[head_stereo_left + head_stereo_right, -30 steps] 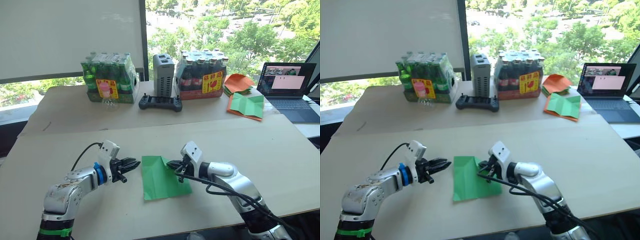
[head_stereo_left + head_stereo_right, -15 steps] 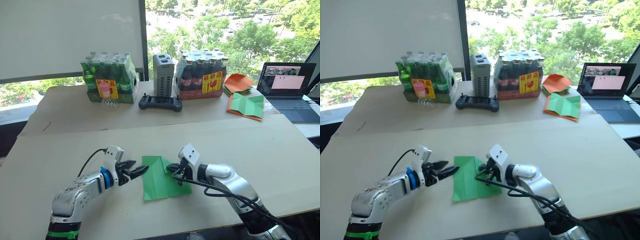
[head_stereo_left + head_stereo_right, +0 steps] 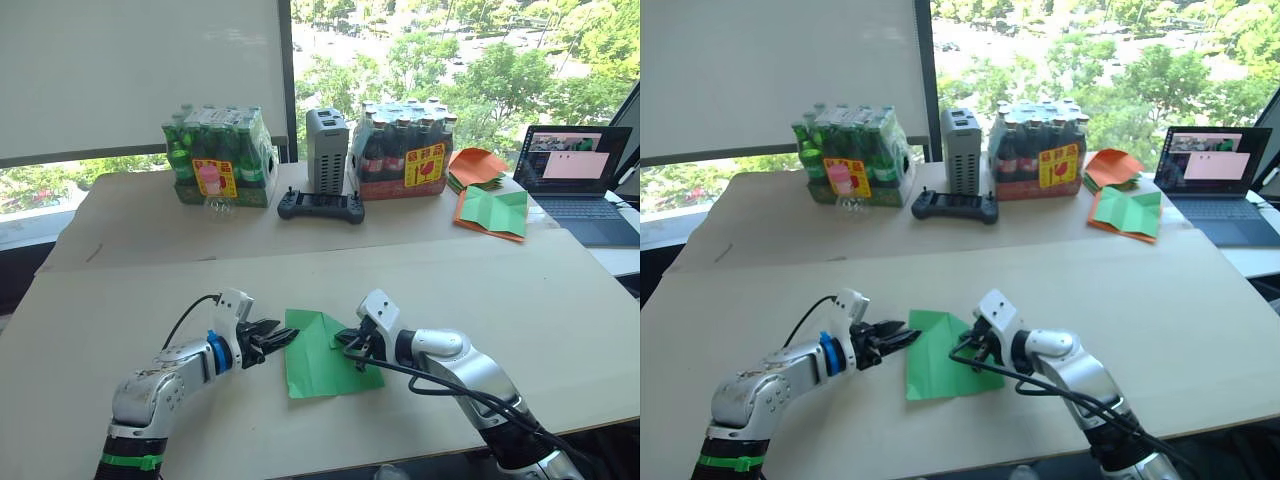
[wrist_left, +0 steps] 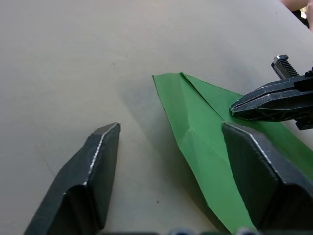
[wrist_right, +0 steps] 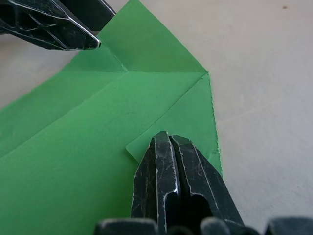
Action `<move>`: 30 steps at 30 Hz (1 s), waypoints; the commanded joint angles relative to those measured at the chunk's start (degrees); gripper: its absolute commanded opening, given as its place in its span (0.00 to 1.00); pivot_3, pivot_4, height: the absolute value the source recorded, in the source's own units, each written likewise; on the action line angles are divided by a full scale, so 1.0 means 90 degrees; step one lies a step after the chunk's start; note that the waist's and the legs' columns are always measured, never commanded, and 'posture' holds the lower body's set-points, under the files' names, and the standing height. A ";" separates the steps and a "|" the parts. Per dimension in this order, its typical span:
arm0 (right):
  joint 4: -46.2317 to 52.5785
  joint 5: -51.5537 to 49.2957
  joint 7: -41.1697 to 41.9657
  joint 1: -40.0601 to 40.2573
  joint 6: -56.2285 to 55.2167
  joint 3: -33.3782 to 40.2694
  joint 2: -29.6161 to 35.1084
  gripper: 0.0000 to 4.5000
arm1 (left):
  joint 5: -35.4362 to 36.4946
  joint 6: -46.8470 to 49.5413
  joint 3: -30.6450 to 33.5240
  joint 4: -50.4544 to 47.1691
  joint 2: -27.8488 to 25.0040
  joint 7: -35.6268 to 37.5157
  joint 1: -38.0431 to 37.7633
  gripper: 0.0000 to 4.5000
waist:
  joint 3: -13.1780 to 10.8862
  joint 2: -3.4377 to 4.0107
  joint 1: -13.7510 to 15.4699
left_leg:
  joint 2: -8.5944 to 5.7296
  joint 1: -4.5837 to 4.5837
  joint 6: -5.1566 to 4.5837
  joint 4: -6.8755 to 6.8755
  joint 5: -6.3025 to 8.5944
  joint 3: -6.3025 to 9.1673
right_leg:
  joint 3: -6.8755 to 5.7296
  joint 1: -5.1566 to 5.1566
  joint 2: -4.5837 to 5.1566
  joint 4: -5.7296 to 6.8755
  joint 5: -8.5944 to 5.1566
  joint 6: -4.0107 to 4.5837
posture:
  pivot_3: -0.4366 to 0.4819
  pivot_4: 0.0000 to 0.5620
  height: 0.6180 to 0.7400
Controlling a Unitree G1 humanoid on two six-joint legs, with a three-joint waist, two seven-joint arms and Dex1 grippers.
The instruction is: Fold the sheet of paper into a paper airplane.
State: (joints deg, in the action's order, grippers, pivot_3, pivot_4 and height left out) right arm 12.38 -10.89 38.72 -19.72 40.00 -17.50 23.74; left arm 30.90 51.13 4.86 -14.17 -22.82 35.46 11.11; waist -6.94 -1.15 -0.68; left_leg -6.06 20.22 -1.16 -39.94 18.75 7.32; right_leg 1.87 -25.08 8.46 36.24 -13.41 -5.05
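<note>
The bright green sheet of paper [image 3: 322, 358] lies creased on the tan table, only its far right corner folded in. My right gripper [image 5: 167, 141] is shut, and its tips press down on a folded flap at the sheet's right side. My left gripper [image 4: 172, 129] is open at the sheet's left edge. That slightly raised edge stands between its fingers [image 4: 98, 171], one over bare table and one over the paper. From the head, the left gripper [image 3: 284, 338] and right gripper [image 3: 346, 341] face each other across the sheet.
At the back stand a green bottle pack [image 3: 220, 155], a grey box [image 3: 326, 150], a dark bottle pack [image 3: 405, 150] and a black controller [image 3: 320, 206]. An orange paper pile [image 3: 478, 165], an orange-edged green sheet [image 3: 495, 212] and a laptop [image 3: 575, 175] sit far right.
My left gripper has moved right, up to the sheet's left edge, and its fingers now straddle that edge. The right gripper has stayed pressed on the sheet.
</note>
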 commanded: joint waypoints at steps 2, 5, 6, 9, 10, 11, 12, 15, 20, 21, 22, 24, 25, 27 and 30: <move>-0.0016 0.0032 -0.0045 0.0079 0.0206 -0.0063 0.0015 0.00 | 0.0024 -0.0238 -0.0034 -0.0025 0.0055 -0.0065 0.0244 0.38 | 0.0000 0.0000 0.0002 | 0.0000 0.0000 0.0000 -0.0001 0.0000 0.0000 | 0.0000 0.0001 0.0000 0.0000 0.0000 0.0000 | 0.48 0.27 0.96; -0.0026 0.0030 -0.0049 0.0070 0.0210 -0.0063 0.0005 0.00 | -0.0010 -0.0305 -0.0129 -0.0103 -0.0032 -0.0033 0.0320 0.15 | 0.0000 0.0000 -0.0005 | 0.0000 0.0000 0.0000 0.0000 0.0000 0.0000 | 0.0000 0.0000 0.0000 0.0000 0.0000 0.0000 | 0.48 0.27 0.96; -0.0026 0.0031 -0.0049 0.0071 0.0211 -0.0065 0.0001 0.00 | -0.0032 -0.0336 -0.0185 -0.0162 -0.0081 0.0000 0.0332 0.08 | 0.0000 0.0000 -0.0006 | 0.0000 0.0000 0.0000 0.0000 0.0000 0.0000 | 0.0000 0.0000 0.0000 -0.0001 0.0000 0.0000 | 0.48 0.27 0.96; -0.0029 0.0034 -0.0059 0.0071 0.0216 -0.0065 -0.0009 0.00 | -0.0100 -0.0437 -0.0341 -0.0271 -0.0217 0.0068 0.0324 0.08 | 0.0000 0.0000 -0.0003 | 0.0000 0.0000 0.0000 0.0001 0.0000 0.0000 | 0.0000 0.0000 0.0000 -0.0002 0.0000 0.0000 | 0.48 0.27 0.96; -0.0032 0.0033 -0.0071 0.0070 0.0218 -0.0062 -0.0021 0.00 | -0.0088 -0.0453 -0.0421 -0.0343 -0.0290 0.0151 0.0288 0.08 | 0.0000 0.0000 -0.0003 | 0.0000 0.0000 0.0000 0.0000 0.0000 0.0000 | 0.0000 0.0000 0.0000 -0.0001 0.0000 0.0000 | 0.48 0.27 0.96; -0.0034 0.0032 -0.0079 0.0067 0.0221 -0.0060 -0.0030 0.00 | -0.0074 -0.0460 -0.0474 -0.0392 -0.0341 0.0211 0.0264 0.08 | 0.0000 0.0000 -0.0005 | 0.0000 0.0000 0.0000 0.0001 0.0000 0.0000 | 0.0000 0.0000 0.0000 -0.0001 0.0000 0.0000 | 0.48 0.27 0.96; -0.0029 0.0034 -0.0092 0.0066 0.0227 -0.0060 -0.0040 0.00 | -0.0010 -0.0442 -0.0503 -0.0475 -0.0383 0.0298 0.0223 0.08 | 0.0000 0.0000 -0.0006 | 0.0001 0.0000 0.0000 0.0001 0.0000 0.0000 | 0.0000 0.0000 0.0000 -0.0002 0.0000 0.0000 | 0.48 0.27 0.96; -0.0019 0.0036 -0.0125 0.0072 0.0246 -0.0051 -0.0062 0.00 | -0.0025 -0.0479 -0.0629 -0.0620 -0.0471 0.0433 0.0182 0.08 | 0.0000 0.0000 -0.0010 | 0.0001 0.0000 0.0000 0.0003 0.0000 0.0000 | 0.0000 -0.0001 -0.0001 -0.0002 0.0000 0.0000 | 0.48 0.27 0.96; 0.0005 0.0033 -0.0175 0.0089 0.0278 -0.0041 -0.0103 0.00 | -0.0144 -0.0539 -0.0851 -0.0589 -0.0474 0.0481 0.0241 0.08 | 0.0000 0.0000 -0.0008 | 0.0001 0.0000 0.0000 0.0002 0.0000 0.0000 | 0.0000 -0.0001 -0.0001 -0.0002 0.0000 0.0000 | 0.48 0.27 0.96; 0.0014 0.0030 -0.0185 0.0091 0.0287 -0.0038 -0.0109 0.00 | -0.0188 -0.0562 -0.0908 -0.0562 -0.0506 0.0496 0.0238 0.08 | 0.0000 0.0000 -0.0008 | 0.0001 0.0000 0.0000 0.0003 0.0000 0.0000 | 0.0000 -0.0001 -0.0001 -0.0002 0.0000 0.0000 | 0.48 0.27 0.96; 0.0022 0.0023 -0.0193 0.0090 0.0295 -0.0035 -0.0116 0.00 | -0.0236 -0.0599 -0.0964 -0.0530 -0.0541 0.0513 0.0226 0.08 | 0.0000 0.0000 -0.0008 | 0.0001 0.0000 0.0000 0.0003 0.0000 0.0000 | 0.0000 -0.0001 -0.0001 -0.0002 0.0000 0.0000 | 0.48 0.27 0.96; 0.0028 0.0018 -0.0213 0.0084 0.0304 -0.0027 -0.0120 0.00 | -0.0413 -0.0723 -0.1147 -0.0412 -0.0647 0.0566 0.0183 0.08 | 0.0000 0.0000 -0.0008 | 0.0001 0.0000 0.0000 0.0003 0.0000 0.0000 | 0.0000 -0.0001 -0.0001 -0.0002 0.0000 0.0000 | 0.48 0.27 0.96; 0.0033 0.0012 -0.0221 0.0080 0.0312 -0.0018 -0.0123 0.00 | -0.0438 -0.0761 -0.1193 -0.0357 -0.0665 0.0589 0.0170 0.08 | 0.0000 0.0000 -0.0008 | 0.0001 0.0000 0.0000 0.0003 0.0000 -0.0001 | 0.0000 -0.0001 -0.0001 -0.0002 0.0000 0.0000 | 0.48 0.27 0.96; 0.0050 0.0009 -0.0240 0.0072 0.0336 0.0001 -0.0125 0.00 | -0.0495 -0.0825 -0.1272 -0.0260 -0.0695 0.0633 0.0166 0.08 | 0.0000 0.0000 -0.0007 | 0.0001 -0.0001 0.0000 0.0004 0.0000 -0.0001 | 0.0000 -0.0001 -0.0001 -0.0002 0.0000 0.0001 | 0.48 0.27 0.96; 0.0099 -0.0008 -0.0272 0.0064 0.0374 0.0043 -0.0137 0.00 | -0.0578 -0.0921 -0.1361 -0.0095 -0.0683 0.0642 0.0223 0.08 | 0.0000 0.0000 -0.0004 | 0.0000 -0.0001 0.0000 0.0003 0.0000 -0.0001 | 0.0000 0.0000 -0.0001 -0.0002 0.0000 0.0001 | 0.48 0.27 0.96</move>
State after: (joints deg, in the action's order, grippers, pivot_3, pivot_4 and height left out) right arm 13.17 -11.02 36.89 -19.57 41.81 -17.26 22.45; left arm 26.51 44.01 -7.21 -14.74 -28.86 40.76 12.60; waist -6.94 -1.14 -0.71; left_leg -6.06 20.22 -1.16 -39.90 18.75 7.31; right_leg 1.88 -25.08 8.45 36.22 -13.40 -5.05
